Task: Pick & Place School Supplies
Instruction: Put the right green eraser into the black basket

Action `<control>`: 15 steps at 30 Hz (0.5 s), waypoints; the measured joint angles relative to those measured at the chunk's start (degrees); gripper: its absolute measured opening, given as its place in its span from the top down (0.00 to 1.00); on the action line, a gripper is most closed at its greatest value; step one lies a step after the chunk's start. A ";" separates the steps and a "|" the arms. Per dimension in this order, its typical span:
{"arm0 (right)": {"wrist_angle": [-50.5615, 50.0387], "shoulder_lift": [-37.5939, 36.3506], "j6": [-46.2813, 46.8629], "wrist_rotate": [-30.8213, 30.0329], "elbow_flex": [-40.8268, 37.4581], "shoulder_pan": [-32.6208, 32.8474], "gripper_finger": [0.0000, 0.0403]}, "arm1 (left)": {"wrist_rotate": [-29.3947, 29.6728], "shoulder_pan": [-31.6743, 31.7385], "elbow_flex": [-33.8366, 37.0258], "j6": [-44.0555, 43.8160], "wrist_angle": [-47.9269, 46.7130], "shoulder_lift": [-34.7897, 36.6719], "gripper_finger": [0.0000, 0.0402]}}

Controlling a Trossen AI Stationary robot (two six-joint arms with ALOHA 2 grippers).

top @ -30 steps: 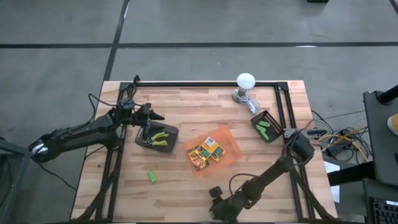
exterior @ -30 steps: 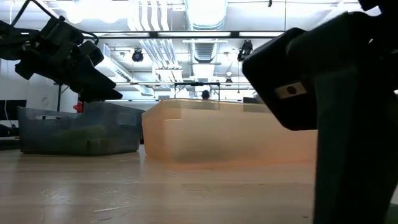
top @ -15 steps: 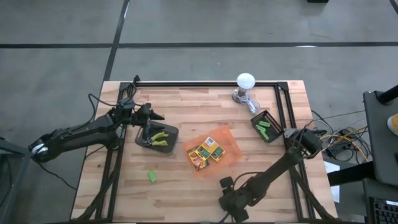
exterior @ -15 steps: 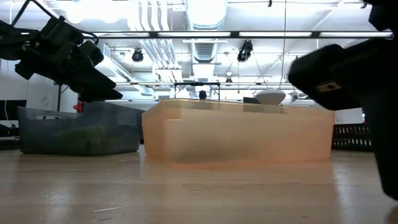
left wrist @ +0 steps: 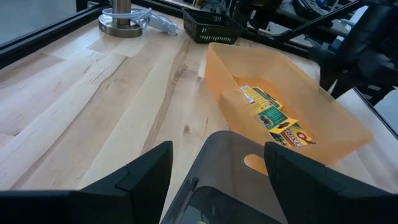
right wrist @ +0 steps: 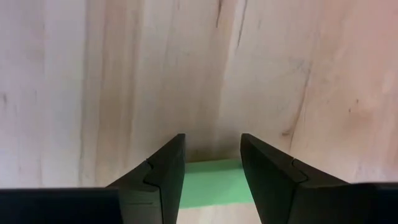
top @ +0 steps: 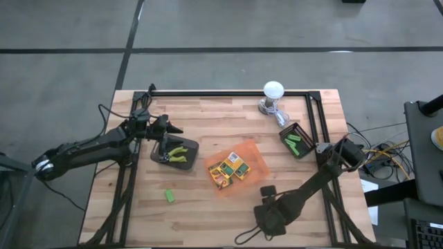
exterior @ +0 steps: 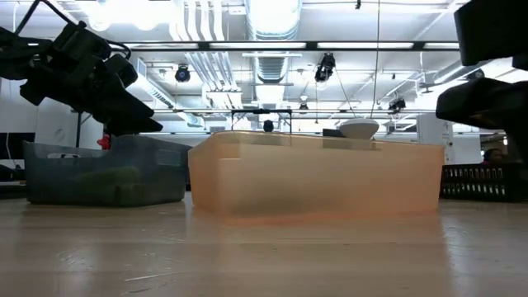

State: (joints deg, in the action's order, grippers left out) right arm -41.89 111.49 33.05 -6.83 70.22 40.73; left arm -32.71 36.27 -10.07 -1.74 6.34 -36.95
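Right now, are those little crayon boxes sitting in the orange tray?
Yes, the crayon boxes lie inside the orange tray near the middle of the table.

a grey concrete floor [top: 221,41] crossed by dark seams surrounds the pale wooden counter [top: 208,207]. beyond it, the room has a white ceiling with ducts [exterior: 276,21], pipes and bright strip lights [exterior: 247,45].
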 joint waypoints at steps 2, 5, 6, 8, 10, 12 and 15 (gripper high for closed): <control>-0.44 -0.45 0.13 0.00 -0.30 0.00 0.63 | 0.01 0.00 0.00 0.00 0.01 0.00 0.35; -0.39 -1.57 1.39 -0.45 -0.52 0.00 0.63 | 0.00 0.00 0.00 0.00 0.01 0.00 0.35; -0.22 -2.22 2.50 -0.84 -0.62 0.00 0.63 | 0.00 0.00 0.02 0.00 0.05 0.00 0.35; 1.54 -4.57 5.92 -2.80 -0.59 -0.09 0.63 | 0.01 0.00 0.00 0.00 0.01 0.00 0.35; 1.79 -7.57 9.55 -5.57 -0.48 -0.13 0.63 | 0.02 0.00 0.00 0.00 0.04 0.00 0.35; 1.88 -10.53 12.34 -7.59 -0.46 -0.13 0.63 | 0.02 0.00 0.00 0.00 0.03 0.00 0.35; 1.54 -16.07 21.32 -9.80 -0.46 -0.23 0.63 | 0.00 0.00 0.00 0.00 0.03 0.00 0.35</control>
State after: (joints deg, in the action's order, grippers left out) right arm -40.35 95.42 54.37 -16.62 69.76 40.50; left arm -32.71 36.27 -10.07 -1.74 6.37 -36.95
